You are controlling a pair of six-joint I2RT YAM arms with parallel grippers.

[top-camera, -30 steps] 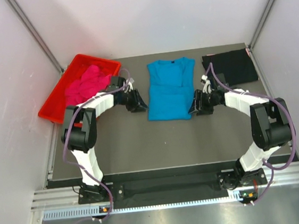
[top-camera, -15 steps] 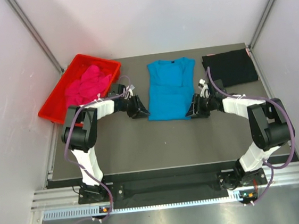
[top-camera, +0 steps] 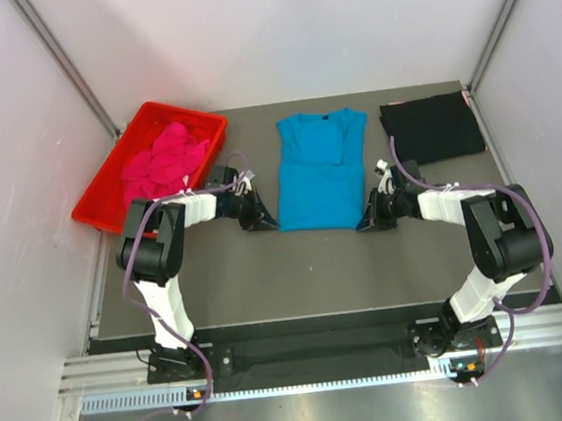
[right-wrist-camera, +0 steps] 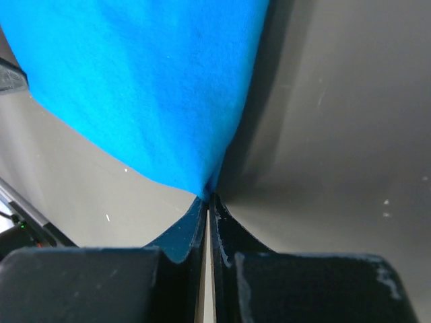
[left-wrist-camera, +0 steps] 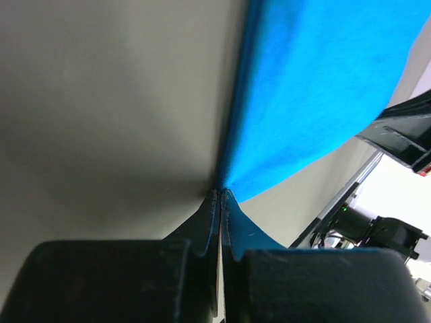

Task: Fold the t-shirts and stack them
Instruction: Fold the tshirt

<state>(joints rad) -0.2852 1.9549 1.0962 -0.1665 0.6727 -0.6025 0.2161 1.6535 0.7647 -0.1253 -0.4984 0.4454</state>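
Top view, turquoise t-shirt: the plain bright turquoise t-shirt [top-camera: 322,171] of soft cloth lies partly folded at the centre of the dark surface [top-camera: 267,272], collar toward the top of the frame and a folded edge toward the bottom.
Top view, other shirts: the black t-shirt [top-camera: 433,129] lies flat at the upper right. The magenta-pink t-shirt [top-camera: 163,160] sits bunched in the red plastic tray [top-camera: 94,205] at the upper left.
Top view, arms: the left fingers [top-camera: 260,218] meet the folded edge's left corner and the right fingers [top-camera: 367,217] meet its right corner, both low on the surface.
Left wrist view, grip: the left fingers [left-wrist-camera: 202,225] are pressed together at bottom centre. The corner of the turquoise t-shirt [left-wrist-camera: 323,87] runs straight into their seam, so they look clamped on it. Grey surface [left-wrist-camera: 101,101] fills the left of the frame.
Right wrist view, grip: the right fingers [right-wrist-camera: 225,232] are likewise closed on the tip of the turquoise t-shirt [right-wrist-camera: 148,81], with bare surface [right-wrist-camera: 337,134] to the right.
Step, judged: both corners of the folded edge are pinched, pulling the shirt toward the bottom of the frame to straighten or shift it.
Risk, slip: each pinch takes only the very tip of cloth, so a quick pull could pull a corner free.
Risk, layers: the cloth is doubled there, so only one layer may move.
Risk, skew: uneven travel of the two arms would leave the shirt crooked.
Risk, drag: pulling too far would slide the whole shirt out of place.
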